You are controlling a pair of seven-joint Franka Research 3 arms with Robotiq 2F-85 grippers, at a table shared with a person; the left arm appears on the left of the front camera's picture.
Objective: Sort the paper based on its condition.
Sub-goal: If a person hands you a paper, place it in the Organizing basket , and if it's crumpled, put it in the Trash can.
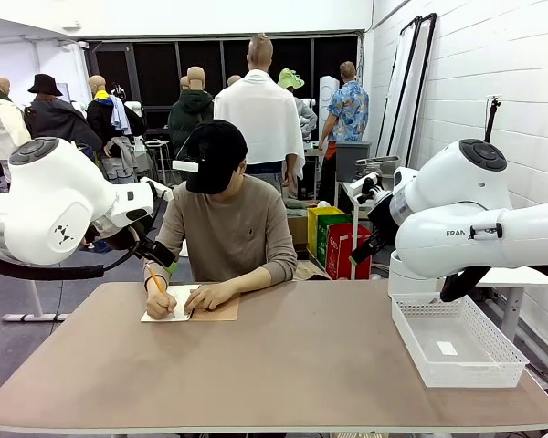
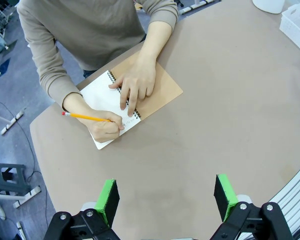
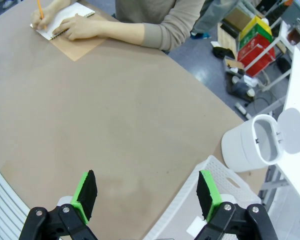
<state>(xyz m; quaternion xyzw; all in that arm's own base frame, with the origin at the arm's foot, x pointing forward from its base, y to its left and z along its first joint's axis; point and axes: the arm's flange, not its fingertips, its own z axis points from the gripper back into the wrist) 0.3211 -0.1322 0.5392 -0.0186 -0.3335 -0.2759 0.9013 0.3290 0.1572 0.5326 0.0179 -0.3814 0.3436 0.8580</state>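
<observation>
The paper, as loose sheets, is out of view. At the far side of the table [image 1: 283,365] a person writes with an orange pencil [image 2: 85,117] on the white page of a spiral notebook [image 2: 101,94] whose tan cover is folded open. One hand holds the pencil and the other presses on the binding. My left gripper [image 2: 167,197] hovers high over the table, open, nothing between its green pads, with the notebook ahead of it. My right gripper [image 3: 147,192] hangs open above the table's right part, also holding nothing.
A white mesh basket [image 1: 420,360] stands on the table's right side, just under the right gripper's view [image 3: 225,177]. A white lidded bin [image 3: 250,145] stands on the table beyond it. Bare tabletop spreads between notebook and basket.
</observation>
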